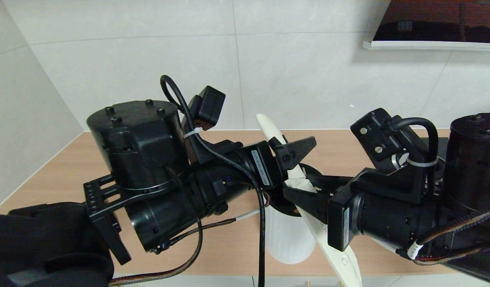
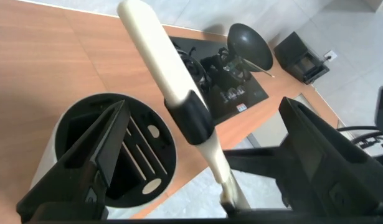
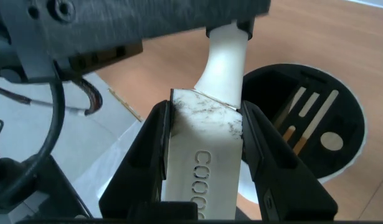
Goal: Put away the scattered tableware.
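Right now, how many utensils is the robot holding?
1: the white spatula, clamped in the right gripper; its handle passes between the open fingers of the left gripper. No utensils sit in the holder.

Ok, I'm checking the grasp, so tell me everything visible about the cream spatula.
The cream spatula, plastic-looking, has a round handle wearing a black band and a scuffed blade with raised lettering. It slants handle-up over the white utensil holder. The right pincer clamps its blade; the left pincer stands open around the handle.
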